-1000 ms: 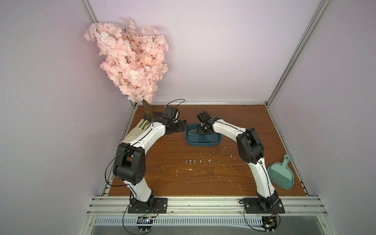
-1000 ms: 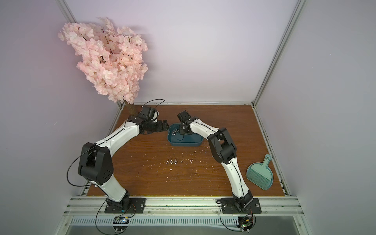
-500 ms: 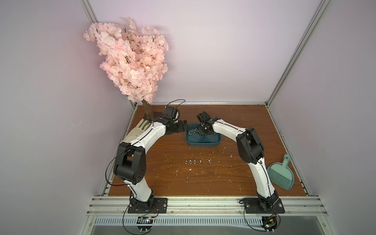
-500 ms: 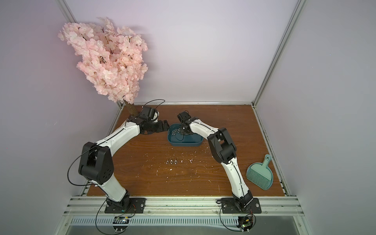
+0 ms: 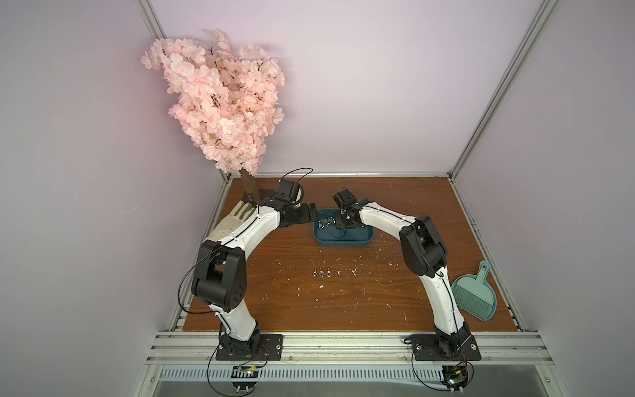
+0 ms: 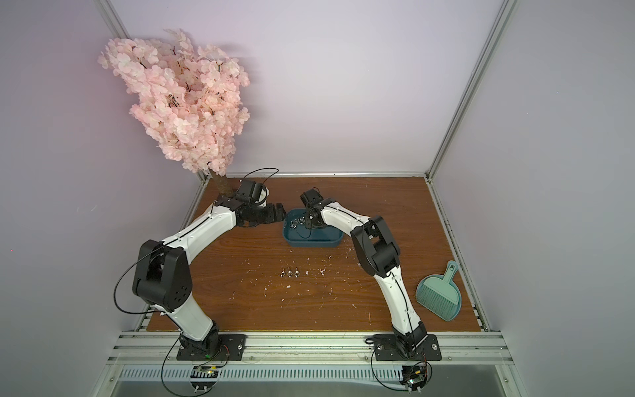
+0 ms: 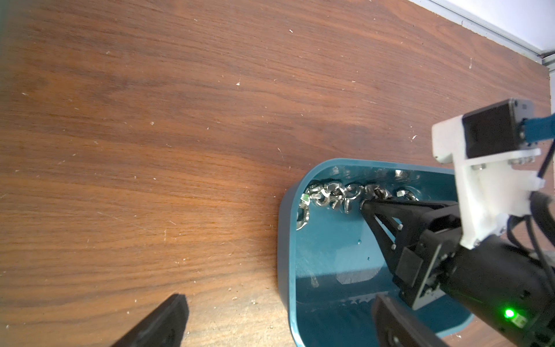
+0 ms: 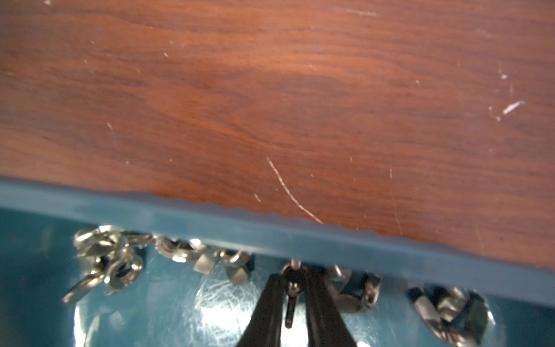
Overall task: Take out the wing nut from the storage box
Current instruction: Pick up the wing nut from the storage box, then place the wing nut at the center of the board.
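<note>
The brown wood-grain bench [image 5: 378, 309] carries everything, with a pink artificial blossom tree [image 5: 223, 103] at its far left corner. Both white-and-black arms reach to the shallow dark teal plastic storage box [image 5: 343, 244] towards the back of the bench. The left claw [image 7: 283, 326] hangs wide open at the box's left end and holds nothing. The right claw [image 8: 293, 275] is down inside the box, its fingers narrow and nearly together against the far wall. A pale mint-green dustpan [image 5: 474, 299] lies well apart at the right edge.

Small silver metal wing nuts [image 7: 330, 195] lie strung along that far wall. One wing nut [image 8: 295, 265] sits right at the right claw's tips, but I cannot tell whether it is pinched. Three small silver pieces [image 5: 322, 273] lie in a row on the bench in front of the box.

The step in hand looks like the grasp. The next move calls for a firm pinch, then a straight lift clear of the rim without dragging neighbours.
</note>
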You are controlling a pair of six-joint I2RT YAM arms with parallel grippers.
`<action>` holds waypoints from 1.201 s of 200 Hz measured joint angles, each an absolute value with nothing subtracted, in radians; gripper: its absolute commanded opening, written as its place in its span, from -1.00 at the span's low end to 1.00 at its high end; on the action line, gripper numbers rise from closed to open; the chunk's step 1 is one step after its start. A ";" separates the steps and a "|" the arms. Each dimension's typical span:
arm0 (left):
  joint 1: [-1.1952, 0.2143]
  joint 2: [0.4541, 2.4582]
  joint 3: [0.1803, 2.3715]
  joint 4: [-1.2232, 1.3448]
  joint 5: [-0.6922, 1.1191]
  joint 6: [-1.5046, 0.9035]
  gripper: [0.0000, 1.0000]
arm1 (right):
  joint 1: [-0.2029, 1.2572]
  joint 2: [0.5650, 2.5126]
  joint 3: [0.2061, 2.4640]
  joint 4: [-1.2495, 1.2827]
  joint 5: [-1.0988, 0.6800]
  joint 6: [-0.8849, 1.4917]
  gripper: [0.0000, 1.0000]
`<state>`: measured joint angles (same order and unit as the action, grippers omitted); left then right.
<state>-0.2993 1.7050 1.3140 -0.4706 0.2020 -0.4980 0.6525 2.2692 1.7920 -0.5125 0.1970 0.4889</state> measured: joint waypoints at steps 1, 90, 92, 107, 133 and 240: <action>-0.299 1.705 1.314 -0.471 0.202 -0.498 1.00 | 0.653 2.268 1.790 -0.512 0.197 0.490 -0.54; -0.299 1.695 1.305 -0.467 0.202 -0.498 1.00 | 0.653 2.255 1.768 -0.507 0.205 0.485 -0.95; -0.299 1.695 1.304 -0.467 0.202 -0.499 1.00 | 0.653 2.255 1.768 -0.507 0.205 0.486 -0.94; -0.299 1.688 1.296 -0.465 0.202 -0.499 0.99 | 0.653 2.254 1.768 -0.508 0.205 0.485 -0.95; -0.299 1.673 1.277 -0.458 0.206 -0.500 1.00 | 0.653 2.238 1.754 -0.508 0.205 0.484 -0.96; -0.299 1.573 1.174 -0.392 0.240 -0.497 1.00 | 0.716 1.898 1.497 -0.480 0.213 0.511 -1.00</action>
<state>-0.2993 1.5726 1.1736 -0.3920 0.2398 -0.4973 0.7158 1.8980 1.4967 -0.4801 0.2131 0.5106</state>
